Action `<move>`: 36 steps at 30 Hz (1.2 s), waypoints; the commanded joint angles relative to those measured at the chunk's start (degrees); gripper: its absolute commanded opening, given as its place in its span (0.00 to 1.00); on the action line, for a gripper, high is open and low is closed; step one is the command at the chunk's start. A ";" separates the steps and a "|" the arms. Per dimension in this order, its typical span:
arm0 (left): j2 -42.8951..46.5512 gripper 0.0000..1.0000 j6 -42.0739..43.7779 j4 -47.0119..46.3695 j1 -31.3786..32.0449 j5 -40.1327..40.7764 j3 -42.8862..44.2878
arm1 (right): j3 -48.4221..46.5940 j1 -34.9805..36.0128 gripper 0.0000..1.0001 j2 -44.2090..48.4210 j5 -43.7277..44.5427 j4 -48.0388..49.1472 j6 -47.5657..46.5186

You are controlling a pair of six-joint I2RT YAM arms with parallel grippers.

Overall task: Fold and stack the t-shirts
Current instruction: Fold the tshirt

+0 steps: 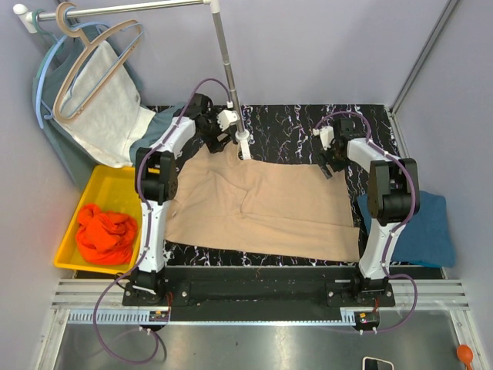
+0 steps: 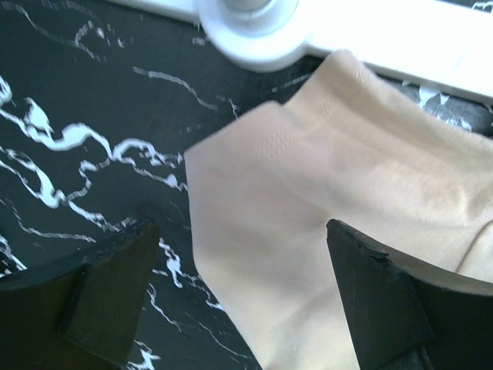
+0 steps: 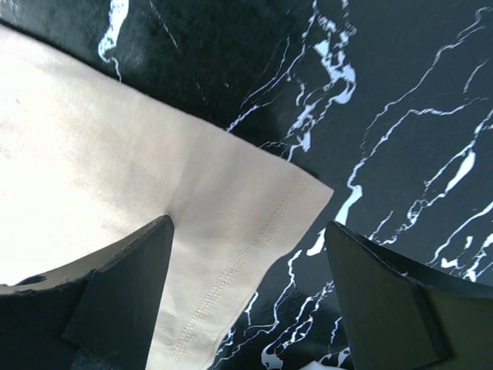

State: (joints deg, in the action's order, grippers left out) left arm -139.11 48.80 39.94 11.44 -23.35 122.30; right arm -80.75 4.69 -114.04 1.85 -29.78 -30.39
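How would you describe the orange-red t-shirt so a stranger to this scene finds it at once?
Find the black marbled table, then the yellow bin beside its left edge. The orange-red t-shirt lies crumpled inside it, whereas the beige t-shirt is spread flat on the table and the blue t-shirt lies beyond the right edge.

No legible writing in any view.
The beige t-shirt, the black marbled bench it lies on and the yellow bin beside it carry no lettering, label or number that can be read; the white veins on the bench are pattern, not script. A small flat device at the bottom edge of the top view is too small to make out.
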 commanded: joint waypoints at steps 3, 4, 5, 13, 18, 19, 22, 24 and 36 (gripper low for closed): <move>-2.83 0.94 4.02 -2.68 0.34 -2.49 4.96 | 1.38 -0.21 0.88 1.36 -1.58 0.78 -0.55; -3.27 0.93 4.20 -2.68 0.34 -2.49 5.57 | 1.39 -0.21 0.88 1.80 -1.67 0.78 -0.46; -3.54 0.93 4.64 -2.68 0.42 -2.31 5.84 | 1.65 -0.21 0.88 1.98 -1.58 0.86 -0.54; -5.38 0.78 6.84 -2.50 1.13 -1.34 6.81 | 2.70 -0.29 0.87 2.51 -1.32 1.39 -0.98; -4.60 0.37 8.86 -2.06 2.00 -0.38 4.54 | 2.70 -0.21 0.86 2.15 -1.23 1.74 -0.90; -4.42 0.32 9.03 -2.15 2.27 -0.20 4.18 | 2.70 -0.29 0.86 2.07 -0.97 1.92 -0.90; -3.63 0.21 9.56 -2.15 2.88 0.59 2.68 | 2.88 -0.21 0.85 1.80 -0.10 2.79 -1.42; -3.36 0.15 9.65 -2.15 3.06 1.38 1.98 | 2.88 -0.21 0.85 1.71 0.79 3.41 -1.51; 4.01 0.00 7.63 -6.19 3.24 4.37 -6.19 | 1.21 -2.49 0.85 1.54 1.58 5.79 -0.54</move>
State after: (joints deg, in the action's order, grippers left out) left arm -140.94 57.43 35.05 14.41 -20.88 119.59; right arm -78.72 3.84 -113.80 2.07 -26.35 -30.81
